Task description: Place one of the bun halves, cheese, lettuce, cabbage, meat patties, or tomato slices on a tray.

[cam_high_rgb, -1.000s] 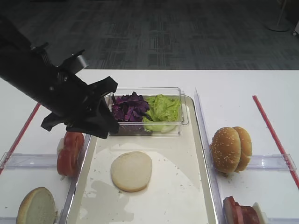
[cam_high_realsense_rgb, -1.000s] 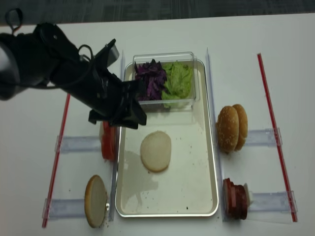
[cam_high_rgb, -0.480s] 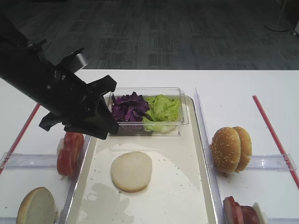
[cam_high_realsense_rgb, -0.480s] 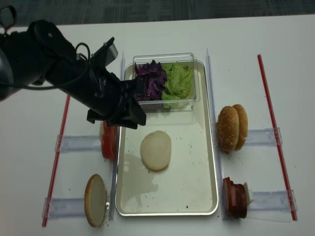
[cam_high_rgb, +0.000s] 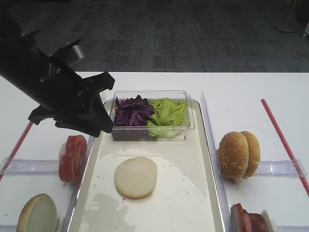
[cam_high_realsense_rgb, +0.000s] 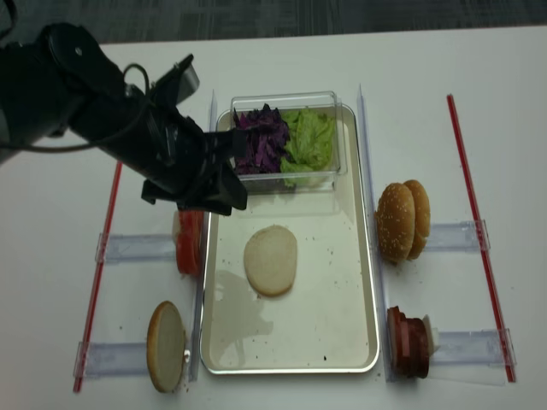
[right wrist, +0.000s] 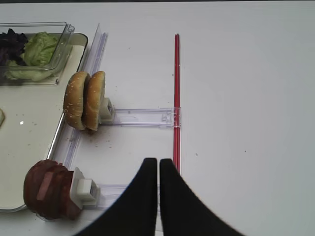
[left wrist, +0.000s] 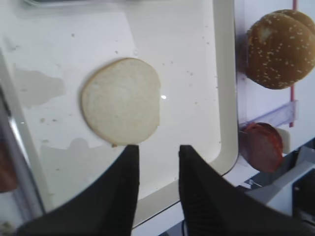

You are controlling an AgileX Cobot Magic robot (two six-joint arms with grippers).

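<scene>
1. In the middle of the tray [cam_high_rgb: 205, 159] lies one bun half [cam_high_rgb: 135, 177], cut face up, flat on the cream bottom and clear of the rim.
2. It looks light, soft and crumbly, so pinch gently across the crust rim; squeezing the face would likely dent it.
3. Behind it, a clear tub [cam_high_rgb: 189, 118] holds cabbage [cam_high_rgb: 131, 111] beside lettuce [cam_high_rgb: 167, 112], both loose and springy.
4. Left of the tray stand tomato slices [cam_high_rgb: 71, 157], probably wet and slippery; right of it sesame buns [cam_high_rgb: 238, 154] and meat patties [cam_high_rgb: 249, 222].
5. The left gripper [left wrist: 158, 169] hovers near the tray's left edge, jaws partly apart, empty.
6. The right gripper [right wrist: 158, 172] hangs over bare table, fingers spread apart, holding nothing.
</scene>
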